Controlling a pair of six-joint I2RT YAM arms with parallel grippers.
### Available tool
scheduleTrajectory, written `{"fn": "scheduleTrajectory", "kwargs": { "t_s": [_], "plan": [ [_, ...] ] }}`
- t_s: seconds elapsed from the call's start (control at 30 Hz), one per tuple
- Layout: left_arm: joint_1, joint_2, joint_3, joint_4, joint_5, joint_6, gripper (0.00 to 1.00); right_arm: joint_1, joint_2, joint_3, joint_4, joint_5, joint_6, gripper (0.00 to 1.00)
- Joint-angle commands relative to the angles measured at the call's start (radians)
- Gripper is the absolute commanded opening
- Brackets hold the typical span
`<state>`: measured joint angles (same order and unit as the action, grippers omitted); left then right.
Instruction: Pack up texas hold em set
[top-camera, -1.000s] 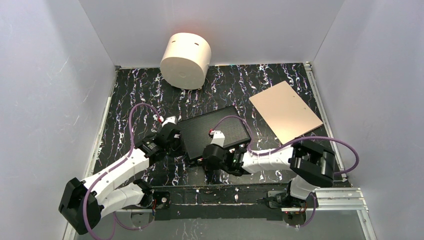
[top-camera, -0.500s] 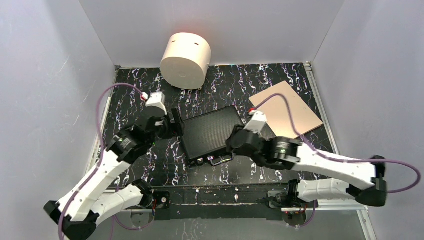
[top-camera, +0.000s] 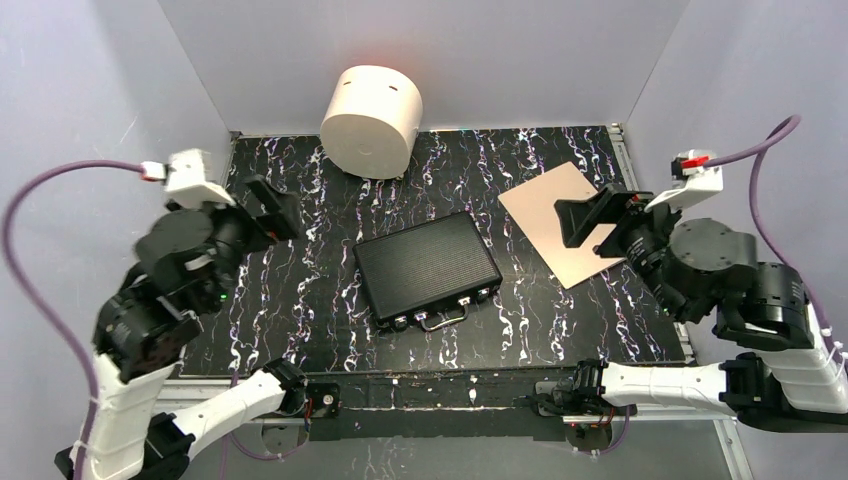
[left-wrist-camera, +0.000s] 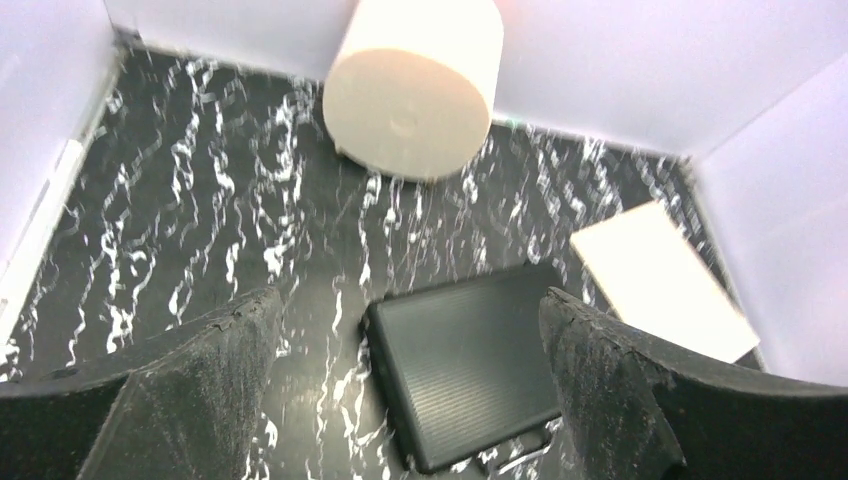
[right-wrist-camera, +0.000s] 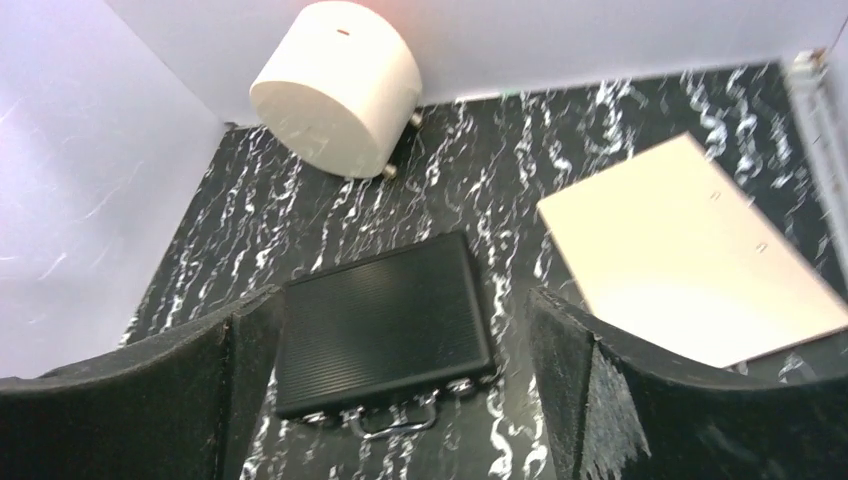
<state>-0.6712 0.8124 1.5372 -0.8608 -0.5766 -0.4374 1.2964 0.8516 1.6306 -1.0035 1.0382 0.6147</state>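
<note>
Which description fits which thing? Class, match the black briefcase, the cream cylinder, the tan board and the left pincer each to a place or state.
Things:
1. black briefcase
2. cream cylinder
3. tan board
4. left pincer

Descriptions:
A. at the back edge of the table
B. open, holding nothing
C. shut, lying flat mid-table
D. flat on the table's right side

Pairs: 1-C, 2-A, 3-D, 4-B
</note>
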Motion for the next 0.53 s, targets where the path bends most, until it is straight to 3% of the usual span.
{"fn": "scheduleTrajectory", "kwargs": {
  "t_s": [0.0,0.5],
  "plan": [
    [0.000,0.017,0.184,-0.033,-0.130,0.067,0.98,0.003,0.029,0.091,0.156,0.060,-0.327,0.98],
    [0.000,0.028,0.310,-0.046,-0.229,0.182,0.98,0.003,-0.078,-0.008,0.436,0.129,-0.555,0.98]
  ]
}}
